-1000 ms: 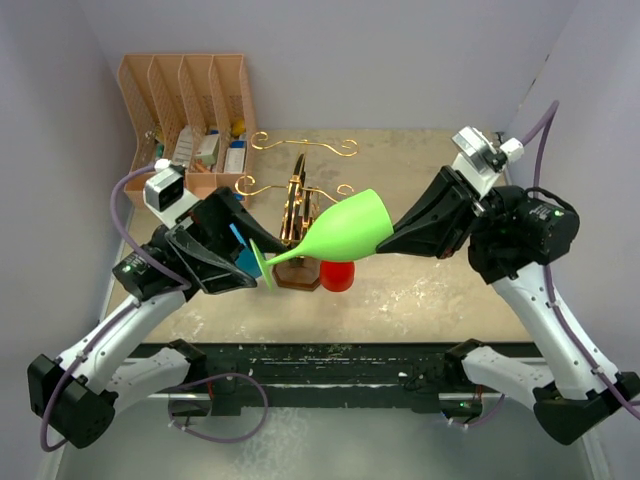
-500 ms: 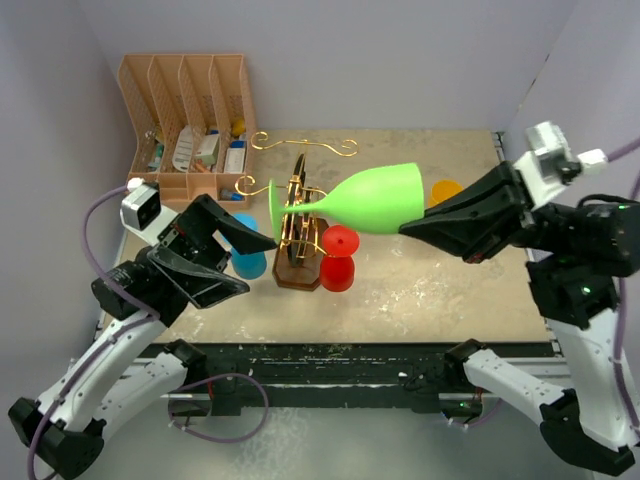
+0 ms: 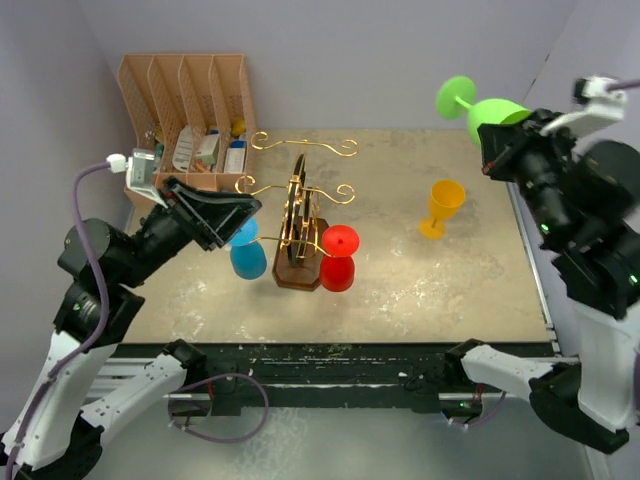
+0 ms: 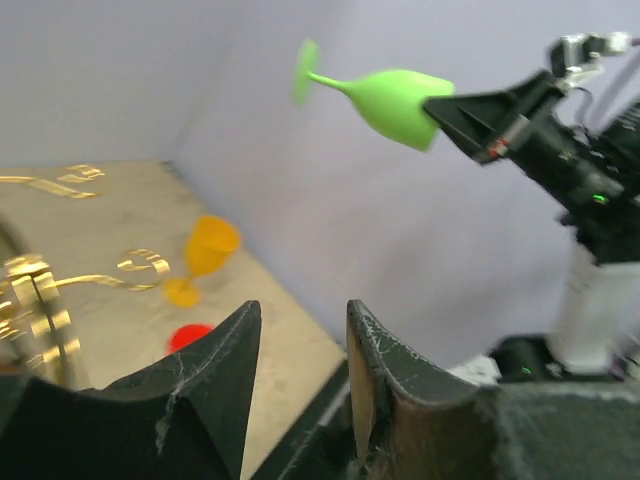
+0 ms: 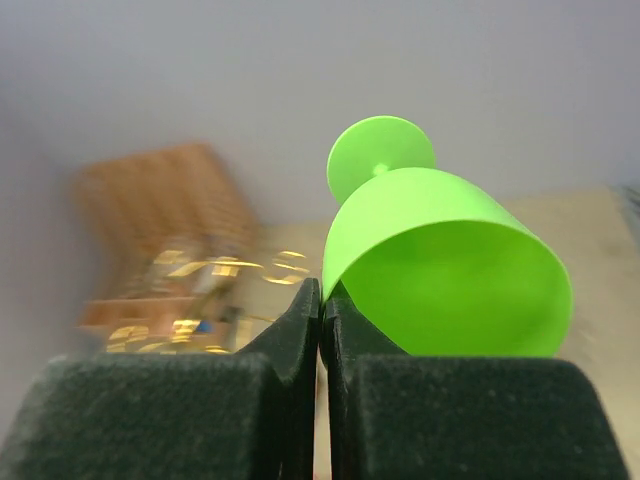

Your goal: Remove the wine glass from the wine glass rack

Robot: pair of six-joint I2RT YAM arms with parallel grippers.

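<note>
One green wine glass (image 3: 490, 112) hung high over the far right corner of the table (image 3: 400, 290), well apart from the wine glass rack (image 3: 297, 215), with my right claw (image 5: 321, 305) pinched together on the rim of its bowl and the foot pointing away from the claw. My left claw (image 4: 302, 322) stood apart and empty near the rack. With only a thin rim pinch, I judged it best to lower slowly, turn the foot down and set it clear of the orange glass (image 3: 441, 205).
</note>
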